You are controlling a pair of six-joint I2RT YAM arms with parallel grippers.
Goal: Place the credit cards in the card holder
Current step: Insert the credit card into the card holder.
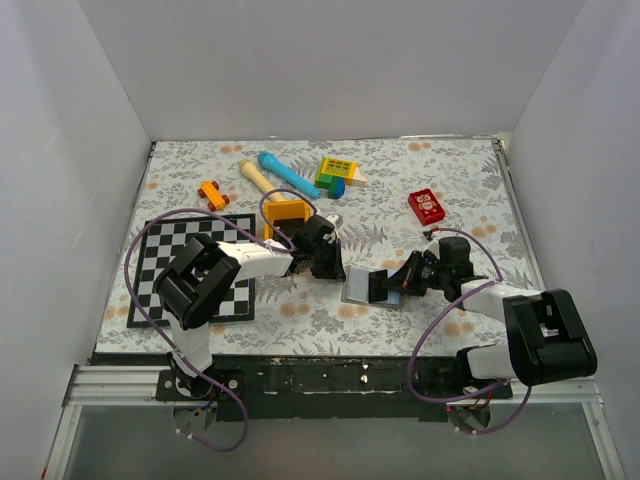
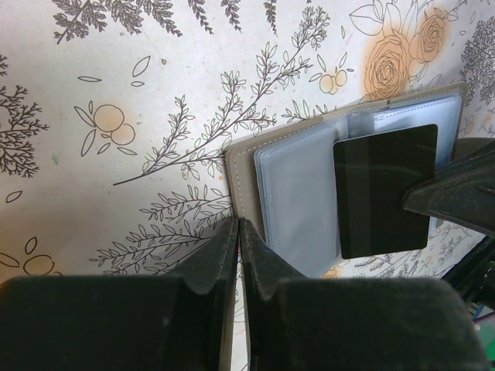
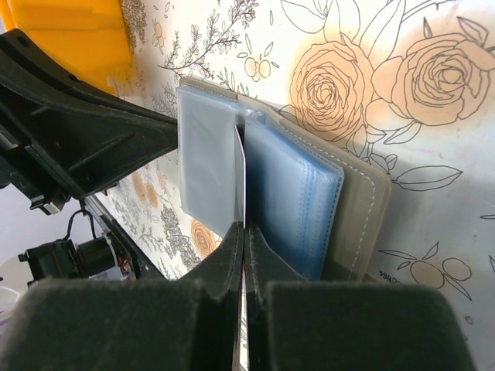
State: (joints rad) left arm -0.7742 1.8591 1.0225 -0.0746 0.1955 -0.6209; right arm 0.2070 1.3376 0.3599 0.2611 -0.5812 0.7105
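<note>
One credit card [image 2: 384, 191] is pinched by the right gripper [image 3: 244, 229] over the unfolded card holder [image 2: 298, 209], not yet pocketed; the left gripper [image 2: 238, 226], at ten o'clock, is closed on the holder's edge.

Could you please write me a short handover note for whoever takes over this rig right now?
The left gripper is shut on the outer edge of the card holder.
The right gripper is shut on one black credit card, held over the open pockets.
Done: holder lies open, one card gripped and at it.
Left: slide that card into a pocket. No other card shows in these views.
</note>
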